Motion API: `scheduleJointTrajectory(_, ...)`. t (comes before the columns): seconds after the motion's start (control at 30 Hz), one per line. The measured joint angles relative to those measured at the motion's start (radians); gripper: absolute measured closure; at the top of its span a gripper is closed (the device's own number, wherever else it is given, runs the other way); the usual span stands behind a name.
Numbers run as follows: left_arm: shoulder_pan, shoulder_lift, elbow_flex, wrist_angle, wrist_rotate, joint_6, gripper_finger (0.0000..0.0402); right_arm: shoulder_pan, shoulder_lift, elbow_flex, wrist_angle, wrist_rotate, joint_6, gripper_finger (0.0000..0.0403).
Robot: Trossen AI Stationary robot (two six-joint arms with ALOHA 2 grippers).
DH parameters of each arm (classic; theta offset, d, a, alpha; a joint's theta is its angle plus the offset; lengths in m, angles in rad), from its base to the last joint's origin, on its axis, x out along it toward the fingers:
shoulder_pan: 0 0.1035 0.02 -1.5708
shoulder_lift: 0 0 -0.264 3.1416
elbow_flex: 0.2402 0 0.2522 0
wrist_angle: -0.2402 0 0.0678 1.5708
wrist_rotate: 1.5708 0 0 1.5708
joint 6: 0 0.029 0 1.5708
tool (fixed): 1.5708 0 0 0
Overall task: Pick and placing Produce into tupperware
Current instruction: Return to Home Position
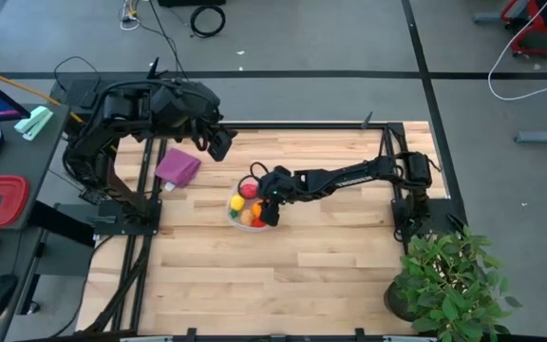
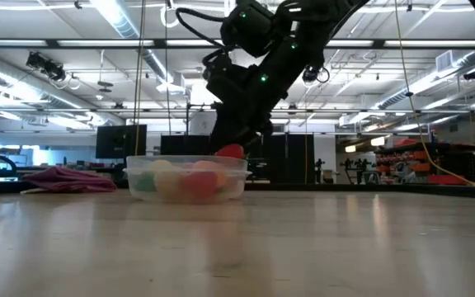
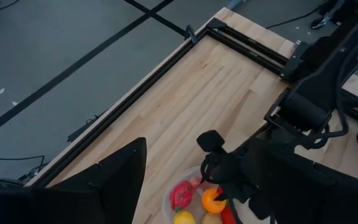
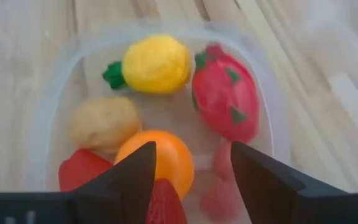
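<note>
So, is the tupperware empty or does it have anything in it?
Partly full: the right wrist view shows a yellow fruit, pink fruit, potato and orange lying inside the tupperware.

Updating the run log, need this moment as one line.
right gripper open above tupperware | produce inside | left gripper open, near purple cloth

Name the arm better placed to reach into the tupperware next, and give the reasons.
Right. The right gripper hangs directly over the tupperware, fingers open above the produce. The left gripper is off to the side, near the purple cloth.
</note>
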Motion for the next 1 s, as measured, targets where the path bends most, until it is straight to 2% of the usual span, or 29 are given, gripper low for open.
scheduleJointTrajectory(0.23, 0.000, 0.000, 0.000, -0.018, 0.000, 0.000, 0.0113, 0.024, -0.041, 0.000, -0.014, 0.006, -0.085, 0.0201)
scheduleJointTrajectory(0.4, 0.000, 0.000, 0.000, -0.019, 0.000, -0.015, 0.0113, 0.019, -0.099, 0.000, 0.007, 0.069, -0.148, 0.0213)
scheduleJointTrajectory(0.57, 0.000, 0.000, 0.000, -0.032, 0.001, -0.025, 0.0113, 0.026, -0.203, 0.001, -0.059, 0.042, -0.116, 0.0224)
scheduleJointTrajectory(0.8, -0.001, 0.000, 0.000, -0.049, 0.045, -0.026, 0.0113, 0.072, -0.447, 0.001, -0.313, -0.080, -0.068, 0.0262)
scheduleJointTrajectory(1.0, 0.000, -0.043, 0.000, -0.109, 0.073, -0.046, 0.0113, 0.134, -0.750, 0.001, -0.496, -0.081, -0.039, 0.0281)
